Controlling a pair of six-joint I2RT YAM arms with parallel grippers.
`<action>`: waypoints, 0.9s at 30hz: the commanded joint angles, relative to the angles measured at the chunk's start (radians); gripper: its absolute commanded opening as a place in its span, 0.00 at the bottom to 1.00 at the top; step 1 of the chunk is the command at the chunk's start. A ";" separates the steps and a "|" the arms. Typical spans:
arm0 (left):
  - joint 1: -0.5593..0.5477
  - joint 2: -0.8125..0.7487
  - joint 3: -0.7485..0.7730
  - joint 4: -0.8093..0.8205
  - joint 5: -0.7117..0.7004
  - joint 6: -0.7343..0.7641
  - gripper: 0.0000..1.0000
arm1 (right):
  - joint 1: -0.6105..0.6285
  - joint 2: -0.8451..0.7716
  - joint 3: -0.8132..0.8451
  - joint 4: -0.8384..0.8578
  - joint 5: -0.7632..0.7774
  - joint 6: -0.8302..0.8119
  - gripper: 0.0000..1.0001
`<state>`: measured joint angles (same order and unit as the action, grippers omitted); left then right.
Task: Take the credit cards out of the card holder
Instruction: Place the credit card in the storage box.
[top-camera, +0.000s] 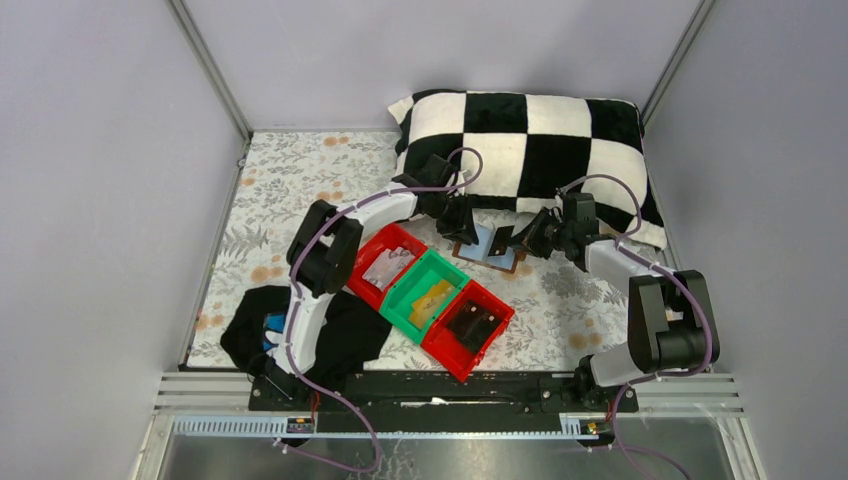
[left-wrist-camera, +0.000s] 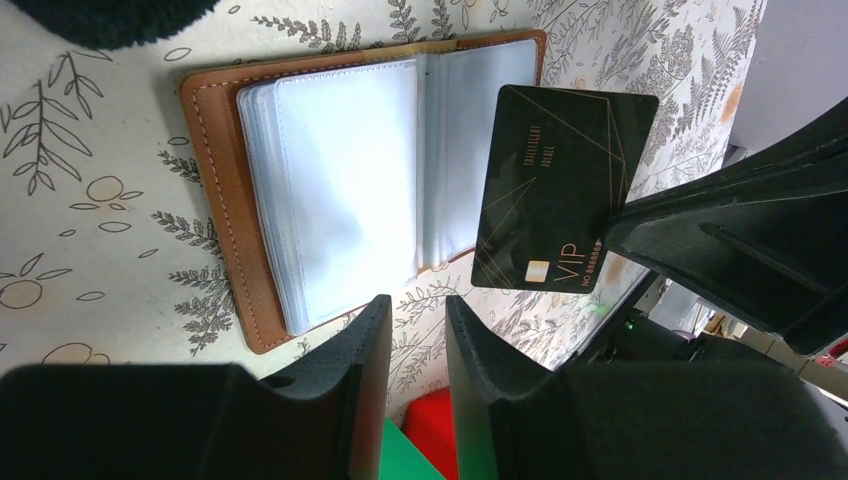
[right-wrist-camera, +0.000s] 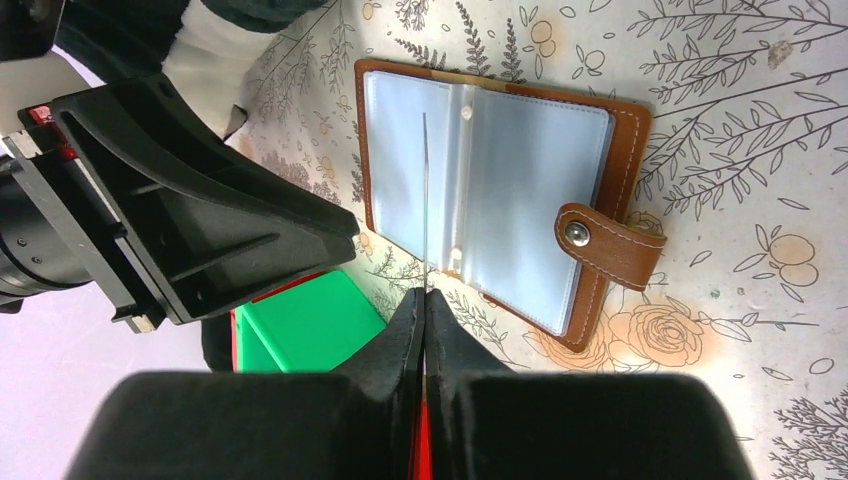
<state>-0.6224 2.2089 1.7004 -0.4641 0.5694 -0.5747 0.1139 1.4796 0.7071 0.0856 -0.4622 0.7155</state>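
The card holder (top-camera: 480, 250) lies open on the flowered cloth, brown outside (left-wrist-camera: 215, 190) with pale clear sleeves (right-wrist-camera: 520, 190) facing up. My right gripper (right-wrist-camera: 424, 297) is shut on a black credit card (left-wrist-camera: 560, 190) with gold lines and "VIP" lettering. It holds the card above the holder's right half, and the card shows edge-on (right-wrist-camera: 424, 200) in the right wrist view. My left gripper (left-wrist-camera: 417, 305) hovers at the holder's left end, its jaws a little apart with nothing between them. The two grippers (top-camera: 462, 225) (top-camera: 515, 240) face each other across the holder.
Three joined bins sit in front of the holder: red (top-camera: 385, 262), green (top-camera: 428, 295) with a yellow piece, and red (top-camera: 468, 325) with a black object. A checkered pillow (top-camera: 530, 140) lies behind. A black cloth (top-camera: 260, 320) is at the near left.
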 joint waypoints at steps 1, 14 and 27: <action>0.004 -0.071 0.047 0.001 0.005 0.007 0.31 | -0.005 -0.030 0.038 -0.025 -0.012 -0.017 0.00; 0.057 -0.297 -0.118 0.046 0.092 -0.018 0.47 | -0.005 -0.214 0.047 -0.045 -0.138 -0.021 0.00; 0.114 -0.491 -0.215 0.040 -0.033 -0.020 0.47 | 0.050 -0.631 -0.042 -0.459 -0.040 0.242 0.00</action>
<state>-0.5262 1.7840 1.5131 -0.4522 0.5919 -0.5858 0.1307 0.9733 0.6910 -0.2184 -0.5392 0.8318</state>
